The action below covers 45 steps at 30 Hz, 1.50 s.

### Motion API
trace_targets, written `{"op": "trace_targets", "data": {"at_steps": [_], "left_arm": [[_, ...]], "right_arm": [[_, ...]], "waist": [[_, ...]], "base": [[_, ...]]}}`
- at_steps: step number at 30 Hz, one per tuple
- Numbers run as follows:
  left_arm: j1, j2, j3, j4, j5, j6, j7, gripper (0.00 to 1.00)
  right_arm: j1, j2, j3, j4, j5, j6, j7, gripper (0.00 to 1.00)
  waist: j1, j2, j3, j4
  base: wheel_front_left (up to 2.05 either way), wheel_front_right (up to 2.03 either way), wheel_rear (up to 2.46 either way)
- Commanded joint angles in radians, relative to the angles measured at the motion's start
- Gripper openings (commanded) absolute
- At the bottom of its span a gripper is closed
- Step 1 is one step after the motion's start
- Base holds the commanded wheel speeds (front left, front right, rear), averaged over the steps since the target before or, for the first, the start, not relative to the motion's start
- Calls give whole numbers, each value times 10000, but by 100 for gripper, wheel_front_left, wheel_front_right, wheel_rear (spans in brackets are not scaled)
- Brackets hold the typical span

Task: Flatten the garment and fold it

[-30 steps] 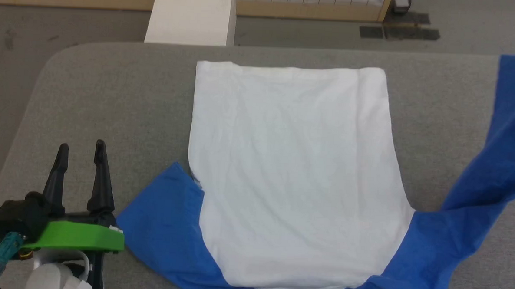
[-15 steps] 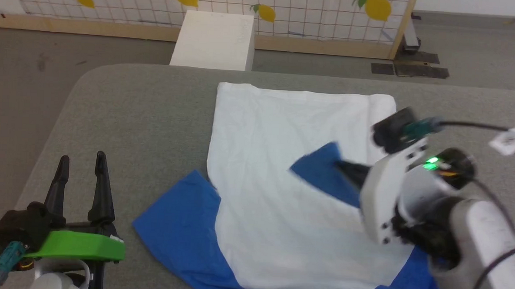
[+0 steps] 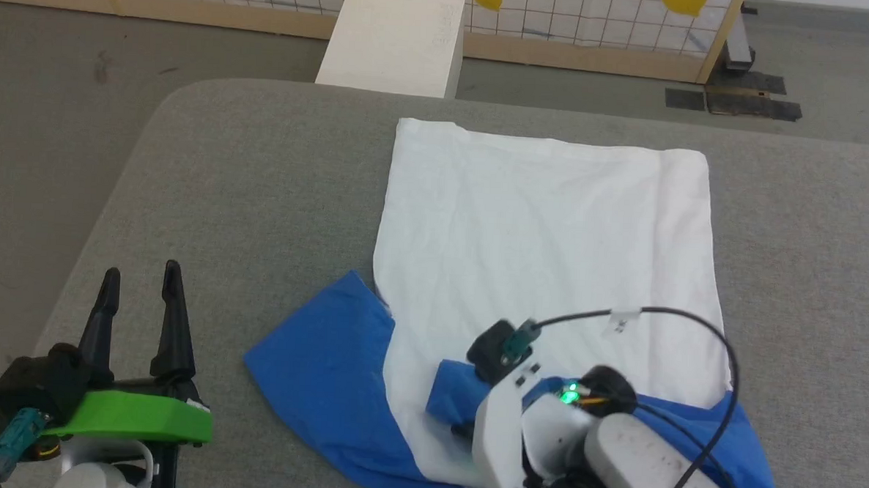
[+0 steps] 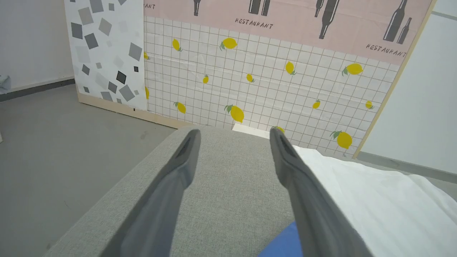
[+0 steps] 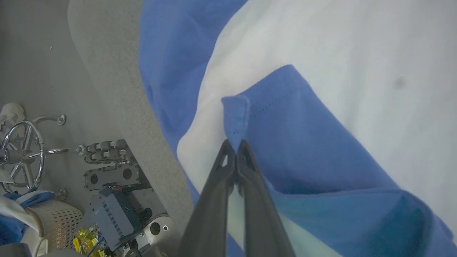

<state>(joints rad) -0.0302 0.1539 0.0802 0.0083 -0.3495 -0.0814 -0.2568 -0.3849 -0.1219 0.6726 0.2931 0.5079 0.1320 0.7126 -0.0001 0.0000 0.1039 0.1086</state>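
From the head view, your shirt [image 3: 545, 227] lay flat on the table [image 3: 261, 178], with the left gripper [image 3: 143, 268] open beside it. The left wrist view showed those jaws spread over bare table. The right wrist view showed the right gripper [image 5: 234, 142] pinched shut on the sleeve [image 5: 296, 135] hem — limp, light cloth you'd best take by its hems.

The garment [image 3: 545, 234] lies on the tabletop [image 3: 261, 192]; left tool [image 3: 143, 268] well left of it, right tool [image 5: 232, 144] over its near part; box [image 3: 396, 40] seemingly behind.
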Motion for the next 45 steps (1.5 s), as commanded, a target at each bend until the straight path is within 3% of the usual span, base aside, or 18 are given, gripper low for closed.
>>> {"op": "trace_targets", "data": {"at_steps": [1, 4, 5, 6, 10, 14, 18, 23, 26, 31, 33, 35, 36, 39, 41, 45], "left_arm": [[-44, -6, -13, 43, -72, -23, -27, 100], [-65, -10, -15, 96, -90, -40, -32, 100], [-71, -9, -12, 114, -95, -46, -33, 100], [-75, -6, -10, 128, -101, -52, -34, 100], [-94, 27, -16, 212, -105, -73, -38, 100], [-28, 79, 19, 294, -102, -55, -39, 100], [82, 96, 24, 337, -123, -16, -25, 100], [170, 71, -39, 357, -190, 13, 66, 100], [193, 52, -47, 372, -276, 48, 181, 100], [-167, 1, -214, 585, -489, 141, 963, 100], [-624, 9, -390, 790, -568, 279, 1826, 100], [-1211, 72, -491, 1172, -622, 686, 3171, 100], [-1873, 253, -627, 1588, -602, 1051, 4631, 100], [-2558, 717, -1077, 2223, -303, 1467, 7114, 100], [-2778, 1002, -1420, 2493, -172, 1521, 8622, 100], [-2876, 1272, -1884, 2450, -246, 1287, 10390, 100]], "right_arm": [[-42, 58, 274, 242, 78, -13, -118, 0], [-82, 122, 656, 654, 341, -13, -213, 0], [-124, 142, 736, 735, 434, -13, -270, 5], [-171, 159, 775, 742, 532, -13, -355, 100], [-467, 161, 531, 509, 930, -13, -897, 100], [-573, 68, -337, -150, 1479, -13, -1450, 100], [-417, -101, -2109, -879, 1582, -13, -2243, 100], [193, -294, -5091, -1549, 874, -13, -2854, 100], [675, -196, -6668, -1973, 348, -13, -2832, 100], [1392, 165, -8408, -2773, -252, -13, -2461, 100], [1612, 272, -8915, -3113, -492, -13, -2273, 100], [1747, 384, -9259, -3458, -694, -13, -2105, 100], [1799, 474, -9440, -3751, -819, -13, -1958, 100], [1789, 578, -9555, -4091, -915, -13, -1778, 100], [1752, 625, -9612, -4217, -944, -13, -1719, 100], [1693, 682, -9749, -4315, -996, -13, -1717, 100]], "waist": [[1, 0, 62, 49], [1, 0, 91, 46], [1, 0, 99, 34], [1, 0, 104, 22], [1, 0, 60, -60], [1, 0, -140, -224], [1, 0, -320, -386], [1, 0, -395, -589], [1, 0, -338, -734], [1, 0, -143, -873], [1, 0, 12, -880], [1, 0, 179, -916], [1, 0, 343, -980], [1, 0, 587, -1120], [1, 0, 721, -1207], [1, 0, 948, -1321]], "base": [[0, 0, 0], [0, 0, 0], [0, 0, 0], [0, 0, 0], [0, 0, 0], [0, 0, 0], [0, 0, 0], [0, 0, 0], [0, 0, 0], [0, 0, 0], [0, 0, 0], [0, 0, 0], [0, 0, 0], [0, 0, 0], [0, 0, 0], [0, 0, 0]]}}
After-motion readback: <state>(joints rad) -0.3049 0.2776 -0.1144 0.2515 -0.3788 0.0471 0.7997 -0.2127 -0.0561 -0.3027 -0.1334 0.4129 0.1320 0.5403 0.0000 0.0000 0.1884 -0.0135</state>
